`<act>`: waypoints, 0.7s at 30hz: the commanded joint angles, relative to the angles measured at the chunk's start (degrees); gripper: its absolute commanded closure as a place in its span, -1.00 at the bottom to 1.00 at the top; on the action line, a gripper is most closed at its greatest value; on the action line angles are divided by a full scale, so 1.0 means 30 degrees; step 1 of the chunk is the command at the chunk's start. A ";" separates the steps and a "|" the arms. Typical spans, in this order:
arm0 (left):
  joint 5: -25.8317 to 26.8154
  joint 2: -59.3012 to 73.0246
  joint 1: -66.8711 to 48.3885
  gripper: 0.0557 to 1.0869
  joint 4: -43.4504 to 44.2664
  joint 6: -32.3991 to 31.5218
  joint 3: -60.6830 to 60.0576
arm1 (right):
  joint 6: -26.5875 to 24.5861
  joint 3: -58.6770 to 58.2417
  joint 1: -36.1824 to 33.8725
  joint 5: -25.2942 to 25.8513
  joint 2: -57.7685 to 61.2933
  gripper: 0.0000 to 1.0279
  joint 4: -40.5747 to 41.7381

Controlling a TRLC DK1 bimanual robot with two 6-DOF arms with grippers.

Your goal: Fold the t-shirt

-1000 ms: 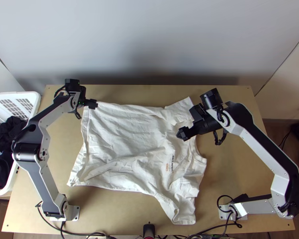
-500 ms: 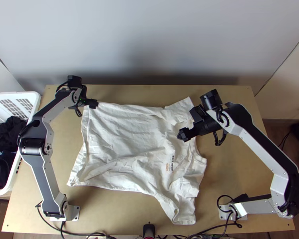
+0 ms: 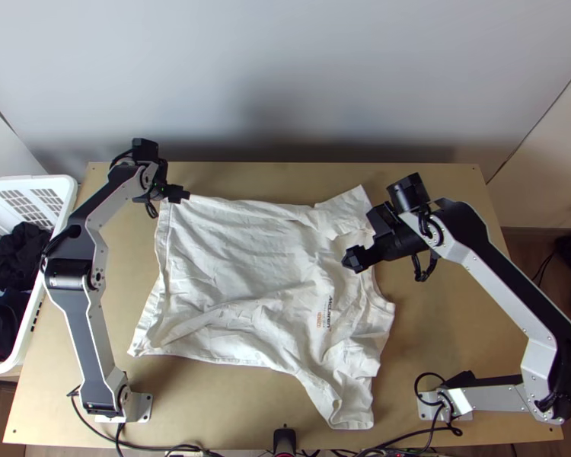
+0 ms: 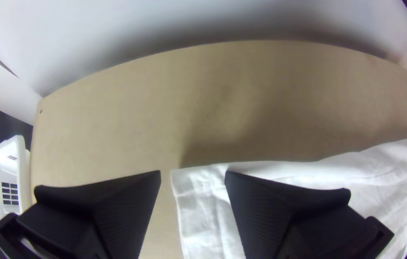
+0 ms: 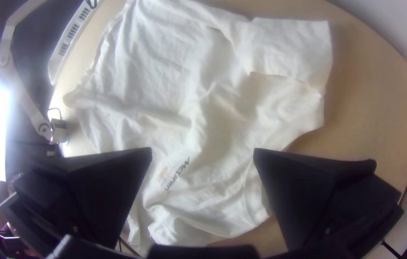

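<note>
T-shirt (image 3: 240,251), white and wrinkled, lies spread, left end effector (image 3: 180,194) and right end effector (image 3: 354,260) each with flat fingers parted.

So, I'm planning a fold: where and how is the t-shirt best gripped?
I'd grip the t-shirt at its far left corner, where two fairly straight edges meet. It lies nearly flat, so come from above with the left gripper, one jaw outside the left edge, one over the cloth, then pinch.

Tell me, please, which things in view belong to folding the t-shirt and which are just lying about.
For the job:
white t-shirt, spread, creased
left pincer, open
right pincer, open
table beneath

Just lying about:
white basket
dark cloth inside
</note>
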 commanded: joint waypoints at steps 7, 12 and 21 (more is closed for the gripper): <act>0.0761 0.0342 -0.0012 -0.12 -0.1952 -0.0152 0.0514 | -0.0149 0.0325 -0.1204 0.1180 0.0190 -0.91 0.0567; 0.1112 0.0372 -0.0012 0.07 -0.2713 -0.0211 0.0484 | -0.0354 0.0354 -0.1526 0.1238 0.0395 -0.91 0.1182; 0.1816 -0.0214 0.0017 0.93 -0.2362 -0.0328 0.0045 | -0.0383 0.0354 -0.1350 0.1238 0.0922 -0.91 0.1768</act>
